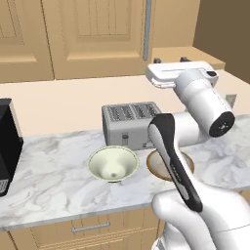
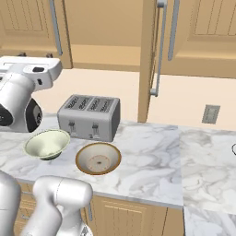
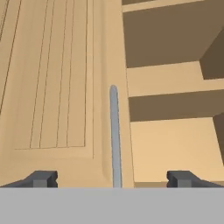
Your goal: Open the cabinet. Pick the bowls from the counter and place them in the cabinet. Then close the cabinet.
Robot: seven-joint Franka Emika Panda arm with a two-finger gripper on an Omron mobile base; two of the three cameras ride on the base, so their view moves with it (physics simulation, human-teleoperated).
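A robot arm's claw (image 3: pixel 112 179), fingers spread wide apart and holding nothing, faces the wall cabinet (image 3: pixel 57 87), whose right door (image 2: pixel 148 60) stands swung open on bare shelves while the left door stays shut, its silver bar handle (image 3: pixel 114 135) straight ahead. Below, on the marbled table (image 2: pixel 152 156), two bowls sit side by side just in front of a silver toaster (image 2: pixel 90 116): the cream bowl (image 2: pixel 47 143) on the left, the brown-rimmed bowl (image 2: pixel 98 158) on the right.
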